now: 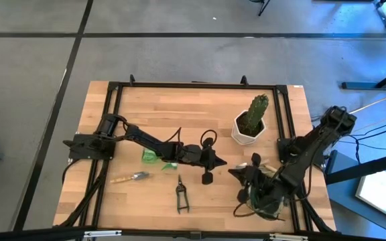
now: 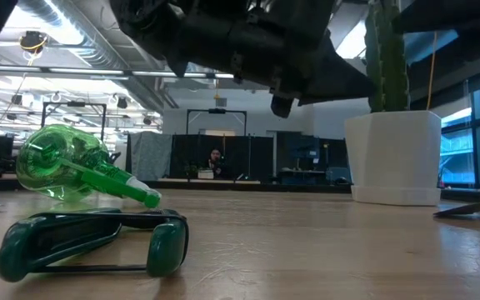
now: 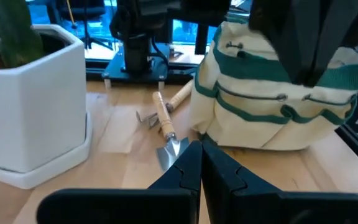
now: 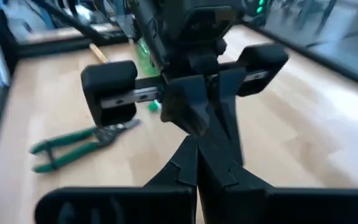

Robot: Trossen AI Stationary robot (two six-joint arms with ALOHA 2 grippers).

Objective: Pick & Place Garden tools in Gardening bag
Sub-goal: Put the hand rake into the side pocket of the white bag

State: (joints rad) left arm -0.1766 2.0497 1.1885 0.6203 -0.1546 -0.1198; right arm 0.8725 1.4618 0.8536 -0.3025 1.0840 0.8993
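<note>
Wooden boards make up the worktop (image 1: 146, 107), and the tools lie spread along its front half. Farthest left is a trowel (image 1: 130, 177) with a wooden handle, lying flat and pointing left to right. Next comes the green spray bottle (image 1: 151, 156), on its side under the left arm. Then the green-handled shears (image 1: 181, 195) lie near the front edge, their long side running front to back.

The left gripper (image 1: 218, 163) hovers near the middle of the worktop, its fingers (image 3: 194, 174) pressed shut on nothing. The shears lie just in front of it and a little to its left, so the left arm is likely nearer to them.

The gardening bag (image 3: 278, 93), khaki with green stripes, stands by the front right corner, with a second trowel (image 3: 165, 124) beside it. The right gripper (image 1: 236, 172) is close to the bag, fingers also clenched and empty.
</note>
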